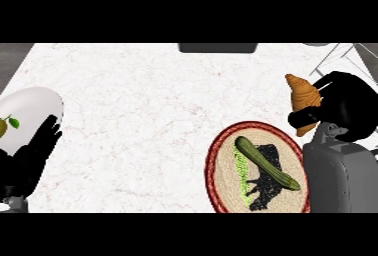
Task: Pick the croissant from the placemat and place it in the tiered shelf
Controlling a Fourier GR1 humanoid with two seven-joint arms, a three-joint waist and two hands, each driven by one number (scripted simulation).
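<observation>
Croissant [301, 92] in right hand [347, 107], off placemat [214, 165]

Table [148, 100]: white marble. Placemat: round, red-rimmed, near right corner. Right hand sits past the placemat's far edge, fingers grasping the croissant, near the shelf [336, 55] wires at far right. Left hand [33, 150] rests at left edge, fingers released, beside a white plate [33, 102]. Cucumber [266, 162] lies diagonally on the placemat.
</observation>
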